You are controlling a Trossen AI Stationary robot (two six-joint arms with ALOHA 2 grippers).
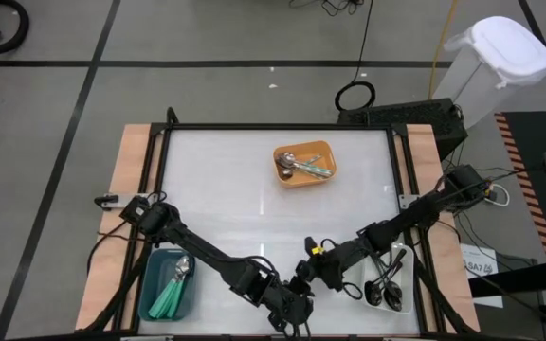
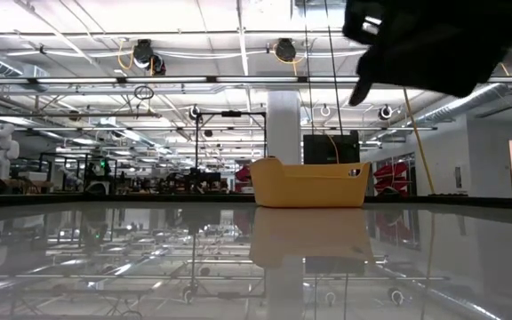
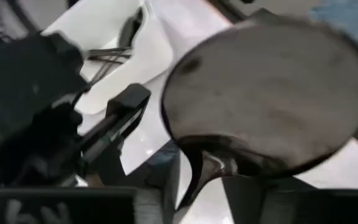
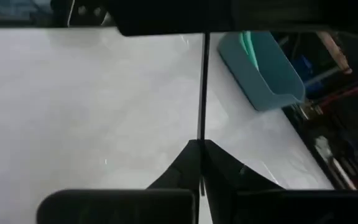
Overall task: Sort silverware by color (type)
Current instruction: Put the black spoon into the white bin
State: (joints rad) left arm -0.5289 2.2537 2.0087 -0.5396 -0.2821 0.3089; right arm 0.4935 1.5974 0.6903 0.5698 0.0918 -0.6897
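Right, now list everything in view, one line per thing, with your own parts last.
rectangular plastic trays: three; orange at the table's far middle, teal near left, white near right
shiny silver metal spoons: a few, in the orange tray, with one teal handle among them
teal-handled spoons: several, in the teal tray
black spoons: several, in the white tray
dark spoon: one, between the two grippers at the near edge
white-topped table: one
white lidded bin: one, on the floor at far right
left gripper: near middle, at the dark spoon
right gripper: shut on the dark spoon's handle
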